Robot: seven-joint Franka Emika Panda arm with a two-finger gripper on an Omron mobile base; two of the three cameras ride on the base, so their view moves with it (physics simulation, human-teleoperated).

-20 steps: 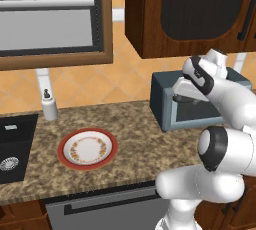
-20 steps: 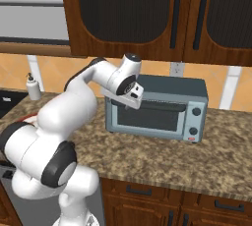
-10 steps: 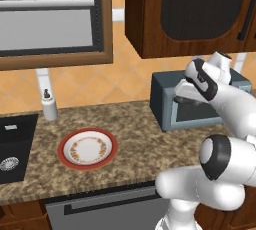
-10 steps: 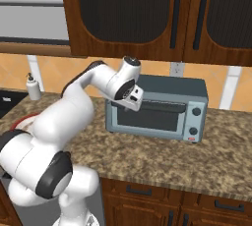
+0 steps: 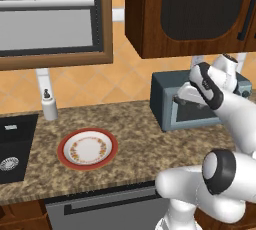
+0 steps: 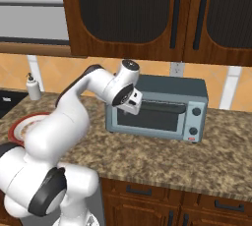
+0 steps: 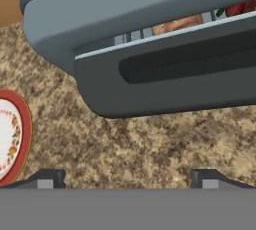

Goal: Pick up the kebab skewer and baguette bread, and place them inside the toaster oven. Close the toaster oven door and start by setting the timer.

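bearing no readable writing, toaster oven beside open gripper

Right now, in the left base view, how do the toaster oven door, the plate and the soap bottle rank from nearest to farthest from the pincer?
1. Toaster oven door: right at the open pincer, at the oven's front.
2. Plate: on the counter, to the left.
3. Soap bottle: farthest left, by the wall.

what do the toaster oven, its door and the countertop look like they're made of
Toaster oven: probably painted metal, an even matte blue-grey shell.
Toaster oven door: same grey frame around a dark pane, likely glass, with a dark bar handle.
Countertop: speckled brown, granite-like stone.
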